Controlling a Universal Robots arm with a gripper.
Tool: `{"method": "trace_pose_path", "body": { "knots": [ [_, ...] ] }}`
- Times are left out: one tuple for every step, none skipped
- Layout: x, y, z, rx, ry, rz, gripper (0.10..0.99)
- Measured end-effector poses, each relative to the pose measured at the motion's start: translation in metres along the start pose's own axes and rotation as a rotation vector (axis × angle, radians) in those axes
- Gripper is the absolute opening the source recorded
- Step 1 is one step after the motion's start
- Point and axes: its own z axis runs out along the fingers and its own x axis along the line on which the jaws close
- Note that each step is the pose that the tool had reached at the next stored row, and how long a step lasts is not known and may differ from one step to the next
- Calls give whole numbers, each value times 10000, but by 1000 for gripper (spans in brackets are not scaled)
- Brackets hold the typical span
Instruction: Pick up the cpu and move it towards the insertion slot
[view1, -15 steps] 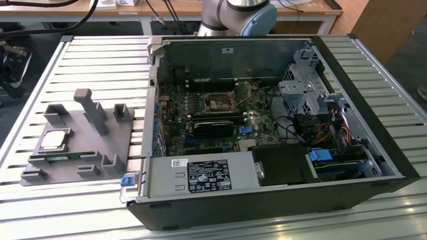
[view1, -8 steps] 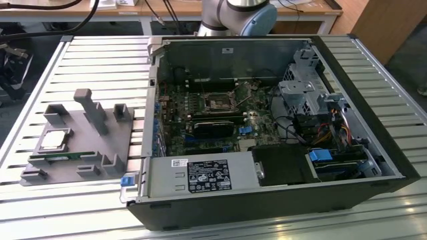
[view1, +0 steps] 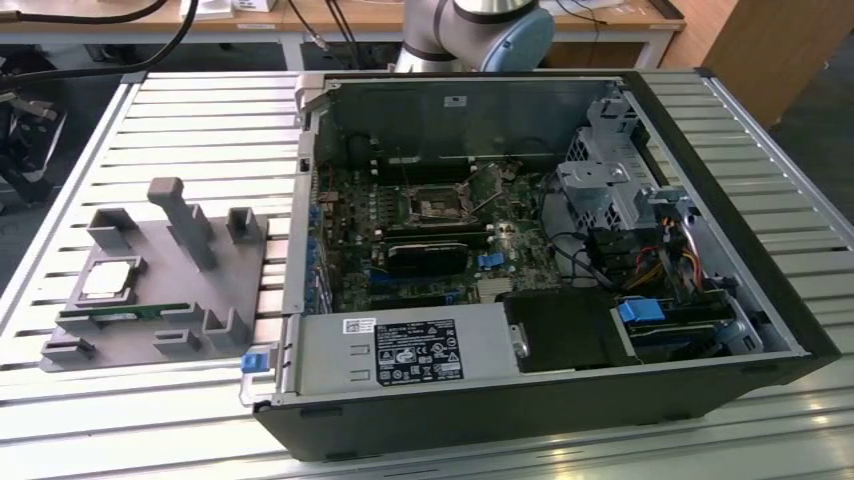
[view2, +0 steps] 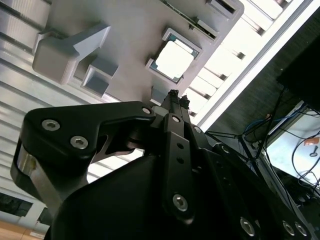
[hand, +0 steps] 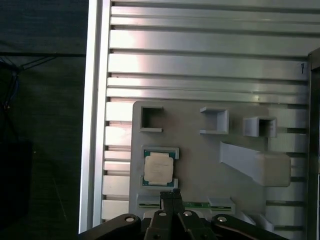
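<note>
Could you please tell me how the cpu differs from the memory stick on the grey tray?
The cpu is square and silvery; the memory stick is a long, thin green strip. The cpu lies flat, top up; the memory stick seems to stand on edge. Both sit on the tray, side by side.

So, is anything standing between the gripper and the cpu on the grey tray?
Nothing visible. In the first wrist view the gripper hangs over the grey tray, close to the cpu, whose top lies uncovered. The tray's tall post stands off to the side.
</note>
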Motion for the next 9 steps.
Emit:
{"method": "trace_pose_path", "body": {
  "knots": [
    [0, 0, 2, 0, 0, 0, 106],
    [1, 0, 4, -1, -1, 0, 106],
    [0, 0, 7, -1, -1, 0, 106],
    [1, -1, 10, -1, -1, 0, 106],
    [3, -1, 13, -1, -1, 0, 106],
    [8, -1, 16, -1, -2, 1, 106],
    [11, -1, 19, -1, -2, 1, 106],
    [13, -1, 22, -1, -2, -1, 106],
    [14, -1, 24, 0, 0, -1, 106]
  ]
}}
